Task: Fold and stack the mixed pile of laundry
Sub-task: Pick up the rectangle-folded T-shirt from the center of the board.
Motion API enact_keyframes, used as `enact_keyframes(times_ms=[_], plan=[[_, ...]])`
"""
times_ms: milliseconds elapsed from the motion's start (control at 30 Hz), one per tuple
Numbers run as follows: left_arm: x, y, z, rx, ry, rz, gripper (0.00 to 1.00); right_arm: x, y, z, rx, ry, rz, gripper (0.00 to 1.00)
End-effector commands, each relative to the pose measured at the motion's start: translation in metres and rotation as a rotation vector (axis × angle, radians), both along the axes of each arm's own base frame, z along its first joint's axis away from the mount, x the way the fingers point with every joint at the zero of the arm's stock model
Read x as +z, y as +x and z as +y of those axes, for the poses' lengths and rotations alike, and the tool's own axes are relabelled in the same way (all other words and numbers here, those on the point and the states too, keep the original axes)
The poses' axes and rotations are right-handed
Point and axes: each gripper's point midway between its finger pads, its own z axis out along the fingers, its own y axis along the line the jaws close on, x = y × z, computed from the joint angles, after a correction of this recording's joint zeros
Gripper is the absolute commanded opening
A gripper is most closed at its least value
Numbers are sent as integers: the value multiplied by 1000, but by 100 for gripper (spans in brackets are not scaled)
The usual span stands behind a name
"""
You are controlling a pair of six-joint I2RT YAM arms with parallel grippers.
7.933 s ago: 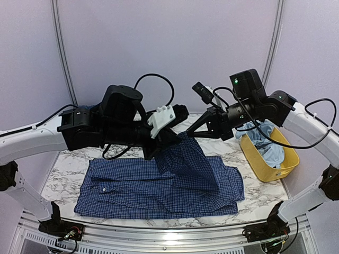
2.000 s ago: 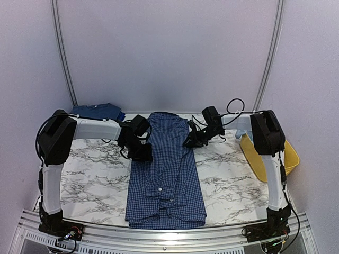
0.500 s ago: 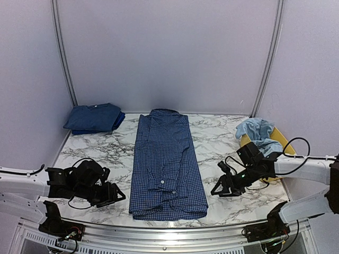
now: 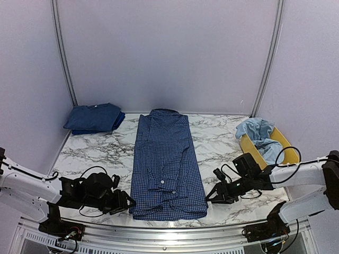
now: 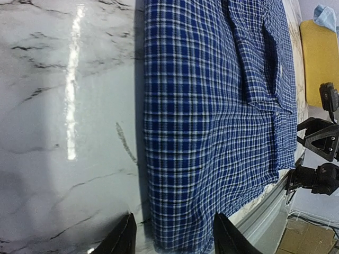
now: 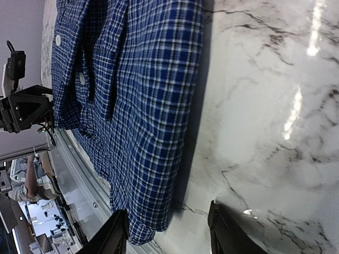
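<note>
At the near edge of the marble surface point(image 4: 100, 153), your left hand point(image 4: 126, 203) and right hand point(image 4: 210, 197) straddled, half-open, the hem corners of the navy checked button-up shirt point(image 4: 167, 159). The next move likely called for pinching them and folding toward the collar.

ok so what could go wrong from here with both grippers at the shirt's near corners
The left gripper and right gripper each straddle a near corner of the checked shirt, which lies folded in layers; a shallow pinch might catch only the top layer and open the fold on lifting. The sleeve folded on top looks loose and could slide off if one side rises first.
</note>
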Motion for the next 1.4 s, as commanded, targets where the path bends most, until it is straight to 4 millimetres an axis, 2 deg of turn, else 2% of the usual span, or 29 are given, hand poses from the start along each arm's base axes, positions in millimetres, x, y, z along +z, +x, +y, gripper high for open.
enact_keyframes(times_ms=[0, 200, 333, 400, 500, 567, 700, 767, 867, 1000, 1200, 1367], plan=[[-5, -3, -12, -18, 10, 0, 49, 0, 1, 19, 13, 39, -10, 49], [-8, -9, -20, -35, 15, 13, 39, -15, -14, 24, 43, -3, 29, 36], [-7, -10, -27, -52, 18, 10, 33, -12, -19, 33, 55, 18, 19, 26], [-6, -11, -31, -62, 16, 6, 28, -11, -22, 37, 61, 24, 22, 17], [0, -14, -36, -74, -2, 1, 12, -4, -26, 42, 77, 35, 22, 1], [8, -16, -37, -73, -29, 3, 2, 5, -29, 46, 94, 45, 16, 0], [28, -23, -38, -87, -79, 6, 0, 28, -44, 54, 136, 70, 13, 0], [40, -24, -39, -116, -69, -9, 0, 43, -43, 59, 145, 92, -6, 0], [61, -21, -52, -162, -68, -32, 0, 62, -32, 67, 155, 97, -66, 0], [66, -11, -58, -156, -49, -25, 0, 72, -14, 81, 180, 99, -110, 0], [87, 36, -49, -51, -82, -71, 0, 88, 31, 80, 148, 111, -179, 0], [93, 75, -52, -43, -55, -95, 0, 95, 68, 77, 127, 122, -219, 0]])
